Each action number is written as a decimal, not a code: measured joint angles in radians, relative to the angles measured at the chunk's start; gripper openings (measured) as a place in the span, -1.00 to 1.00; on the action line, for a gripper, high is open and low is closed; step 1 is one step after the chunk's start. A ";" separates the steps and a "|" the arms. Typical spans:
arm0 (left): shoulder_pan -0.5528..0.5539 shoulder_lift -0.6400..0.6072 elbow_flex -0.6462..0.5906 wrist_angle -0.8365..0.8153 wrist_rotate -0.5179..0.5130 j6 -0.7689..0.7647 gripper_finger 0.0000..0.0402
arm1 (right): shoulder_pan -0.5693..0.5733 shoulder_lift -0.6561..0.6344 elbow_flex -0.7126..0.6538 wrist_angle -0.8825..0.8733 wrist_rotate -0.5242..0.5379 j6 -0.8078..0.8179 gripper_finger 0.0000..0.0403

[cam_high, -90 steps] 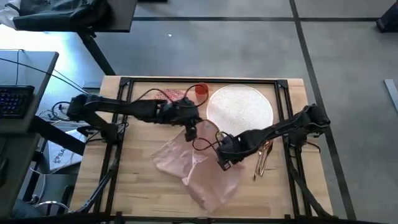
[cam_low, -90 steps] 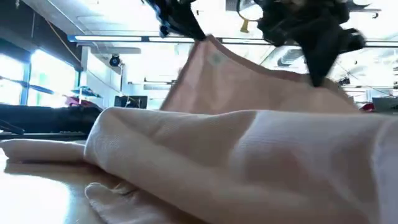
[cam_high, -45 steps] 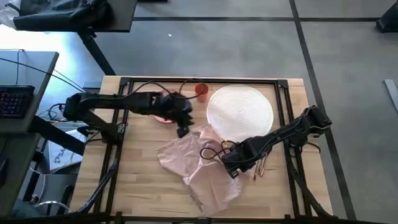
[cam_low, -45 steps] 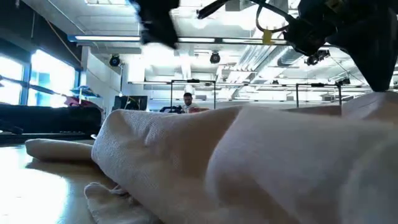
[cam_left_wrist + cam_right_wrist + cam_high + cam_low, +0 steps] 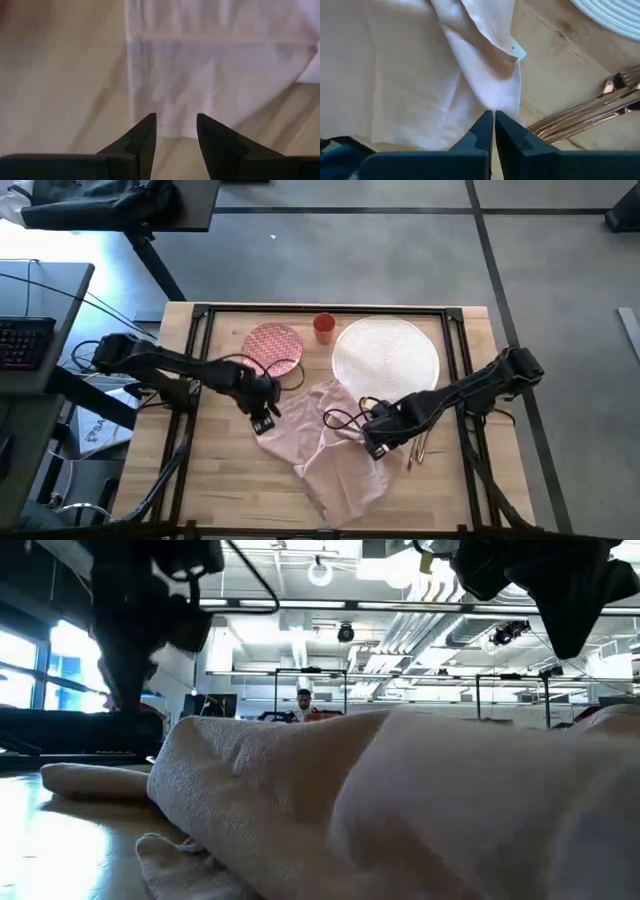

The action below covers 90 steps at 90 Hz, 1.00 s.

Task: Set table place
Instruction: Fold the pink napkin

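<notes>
The beige napkin (image 5: 322, 448) lies crumpled on the table (image 5: 225, 490), filling the low view as the napkin (image 5: 400, 800). My left gripper (image 5: 266, 418) hovers open over the napkin's left corner (image 5: 165, 125), its fingers on either side of the hem and touching nothing. My right gripper (image 5: 378, 443) is shut and empty above the napkin's right edge. The red-patterned plate (image 5: 273, 347), orange cup (image 5: 324, 327) and white placemat (image 5: 386, 360) sit at the far side. Copper cutlery (image 5: 421, 442) lies to the right of the napkin. My right gripper hovers over the napkin's right edge (image 5: 494, 106) with its two fingertips closed, coming from above and slanting down. The cloth lies below the fingers and stays slack. The rest of the napkin lies on the table.
The cutlery (image 5: 590, 112) lies close beside my right gripper, with the placemat's rim (image 5: 615, 15) just beyond it. Black frame rails (image 5: 185, 430) run along the table's edges. Bare wood shows at the near left (image 5: 240, 480).
My left gripper has let go of the napkin's far corner, then swung toward the table's left and near edges and down to the napkin's left corner. The raised part of the napkin has fallen flat. My right gripper has shifted a little toward the right, lower.
</notes>
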 joint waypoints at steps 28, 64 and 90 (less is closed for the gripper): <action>-0.062 0.005 -0.177 0.149 -0.028 -0.139 -0.40 | -0.003 0.028 0.000 0.189 0.101 -0.177 -0.99; -0.092 0.006 -0.257 0.223 -0.041 -0.134 -0.97 | -0.163 0.080 0.000 0.342 0.166 -0.516 -0.38; -0.114 -0.041 -0.096 0.026 -0.128 -0.236 -1.00 | -0.243 0.091 -0.110 0.560 0.097 -0.889 -0.22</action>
